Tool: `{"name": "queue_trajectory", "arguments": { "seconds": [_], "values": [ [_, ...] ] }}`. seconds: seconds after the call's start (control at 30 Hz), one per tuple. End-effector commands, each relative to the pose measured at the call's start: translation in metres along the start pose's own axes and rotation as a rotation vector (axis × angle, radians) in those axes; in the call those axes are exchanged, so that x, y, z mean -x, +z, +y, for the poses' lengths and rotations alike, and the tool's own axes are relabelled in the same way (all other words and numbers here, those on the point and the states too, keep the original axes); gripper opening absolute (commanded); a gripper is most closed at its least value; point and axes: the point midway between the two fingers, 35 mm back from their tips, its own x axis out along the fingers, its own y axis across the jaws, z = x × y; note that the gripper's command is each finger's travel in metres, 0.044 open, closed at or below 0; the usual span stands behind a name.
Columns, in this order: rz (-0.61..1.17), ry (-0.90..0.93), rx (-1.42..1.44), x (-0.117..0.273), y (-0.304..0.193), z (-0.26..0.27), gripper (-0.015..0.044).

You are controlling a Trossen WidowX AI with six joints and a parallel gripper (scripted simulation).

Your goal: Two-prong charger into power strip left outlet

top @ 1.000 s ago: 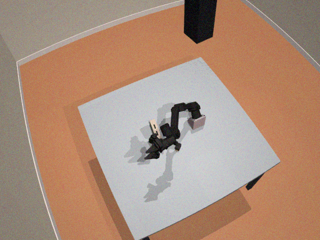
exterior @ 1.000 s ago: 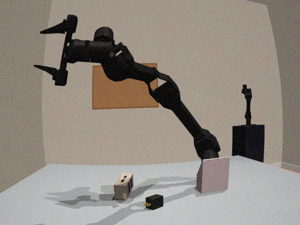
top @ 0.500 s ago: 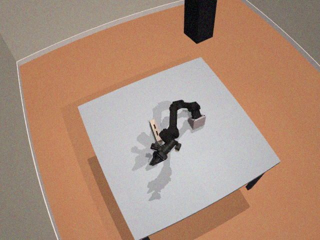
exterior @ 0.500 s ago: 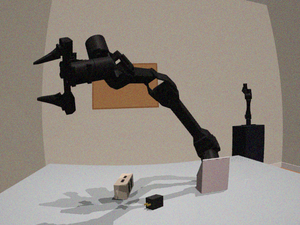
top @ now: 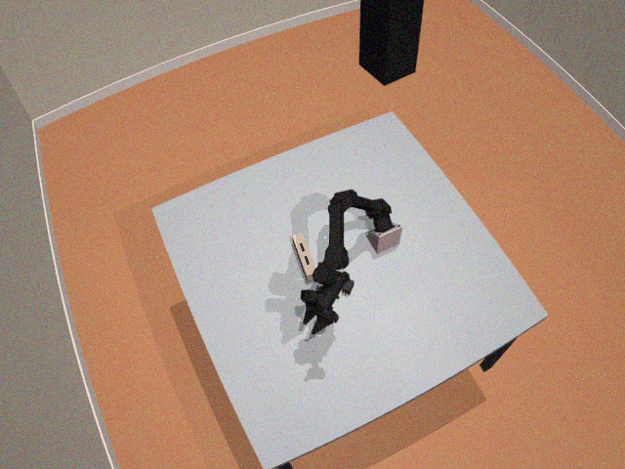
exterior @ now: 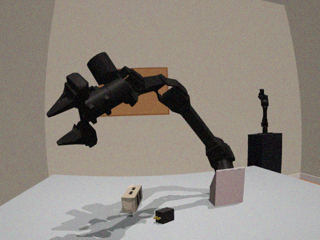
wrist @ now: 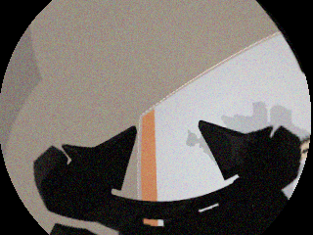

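Note:
The power strip point(top: 309, 270) point(exterior: 127, 204) is a beige block standing on the table point(top: 403, 327) point(exterior: 191, 229), with dark slots in its top. The charger point(top: 348, 286) point(exterior: 165, 215) is a small black block with brass prongs, lying near the strip. In the exterior view its prongs point left; in the top view the arm partly covers it. My gripper point(top: 309, 328) point(exterior: 52, 129) point(wrist: 167, 125) is wide open and empty, high above the table and beyond the strip, pointing outward and slightly down. The wrist view does not show the charger.
A pinkish block point(top: 388, 240) point(exterior: 230, 187) stands at the arm's base. The table's far edge shows in the wrist view, with orange floor point(wrist: 149, 162) beyond it. A black pedestal point(top: 391, 40) point(exterior: 264, 149) stands off the table.

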Motion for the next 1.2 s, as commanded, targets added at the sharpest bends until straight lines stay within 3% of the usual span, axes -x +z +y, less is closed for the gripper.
{"name": "queue_trajectory", "arguments": {
  "seconds": [0.0, 0.57, 1.17],
  "values": [
    [0.074, -0.038, 0.077, 0.002, -0.018, -0.017, 0.0440],
    [0.428, -0.209, 0.405, 0.034, -0.093, -0.105, 0.0440],
    [0.851, -0.348, 0.734, 0.106, -0.152, -0.203, 0.0440]
  ]
}}
